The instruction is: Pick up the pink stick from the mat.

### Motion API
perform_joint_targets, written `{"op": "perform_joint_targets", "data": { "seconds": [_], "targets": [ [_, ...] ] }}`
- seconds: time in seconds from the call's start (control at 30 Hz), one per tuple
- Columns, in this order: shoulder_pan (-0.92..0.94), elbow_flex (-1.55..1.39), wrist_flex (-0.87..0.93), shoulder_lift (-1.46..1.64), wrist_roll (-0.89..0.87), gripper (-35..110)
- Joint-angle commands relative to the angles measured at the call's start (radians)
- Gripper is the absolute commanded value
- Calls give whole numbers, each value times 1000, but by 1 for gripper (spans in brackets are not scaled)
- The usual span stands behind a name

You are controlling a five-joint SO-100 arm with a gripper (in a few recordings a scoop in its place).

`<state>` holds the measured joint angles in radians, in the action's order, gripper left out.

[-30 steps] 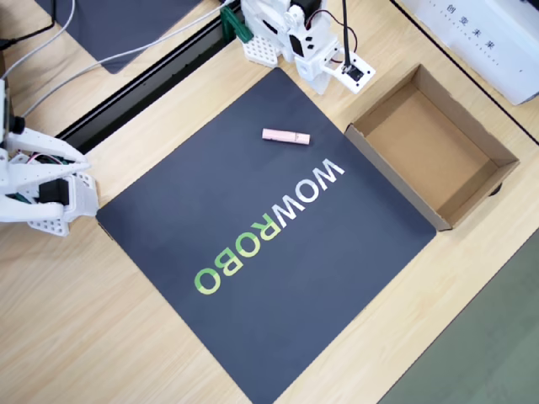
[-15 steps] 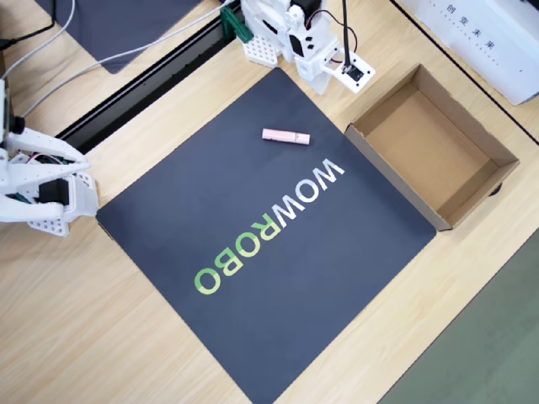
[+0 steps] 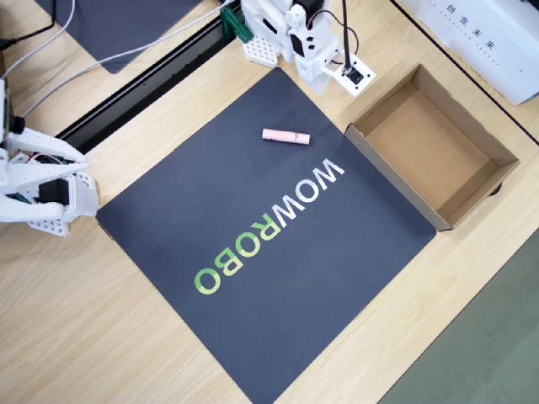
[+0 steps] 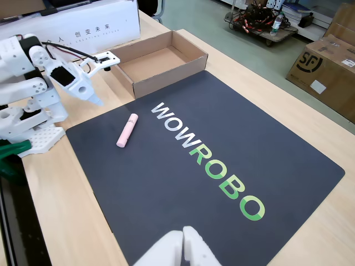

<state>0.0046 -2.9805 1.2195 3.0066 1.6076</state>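
- The pink stick [image 3: 285, 135] lies flat on the mat [image 3: 253, 286], in the upper part of the mat in the overhead view, just above the white "W" that starts the WOWROBO lettering [image 3: 269, 225] at its right end.
- In the fixed view the pink stick [image 4: 127, 130] lies to the left of the lettering [image 4: 206, 166], near the mat's [image 4: 277, 138] left corner, its long axis pointing roughly toward the cardboard box.
- Nothing touches the stick; it rests alone on the dark surface.
- The white arm [image 3: 286, 34] stands at the top edge of the overhead view, its base just beyond the mat's upper corner.
- The claw [image 3: 324, 82] hangs over the bare wood beside the mat's upper corner, well apart from the stick; in the fixed view the claw [image 4: 94, 97] points down and to the right above the tabletop [image 4: 61, 210] near the mat's edge.
- Whether the claw's two fingers are spread or pressed together I cannot tell: the tip reads as a single white point in both views, and it holds nothing.
- An open cardboard box [image 3: 434, 147] sits on the wooden tabletop [image 3: 84, 337] to the right of the mat in the overhead view, one side running along the mat's edge.
- In the fixed view the cardboard box [image 4: 161, 62] stands beyond the mat, right of the arm [image 4: 28, 83].
- A long white carton [image 4: 72, 25] with printed characters lies behind the box.
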Motion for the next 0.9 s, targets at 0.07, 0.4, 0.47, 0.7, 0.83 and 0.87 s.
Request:
{"op": "perform_joint_targets", "data": {
  "seconds": [0.07, 0.4, 0.47, 0.7, 0.83, 0.87],
  "targets": [
    [69, 170, -14, -150, 0, 0],
    [273, 434, -6, -430, 0, 0],
    [319, 477, -8, -480, 2, 0],
    [437, 666, -3, -696, -23, 0],
    [505, 761, 5, -811, -75, 0],
    [522, 782, 5, -834, -98, 0]
  ]
}}
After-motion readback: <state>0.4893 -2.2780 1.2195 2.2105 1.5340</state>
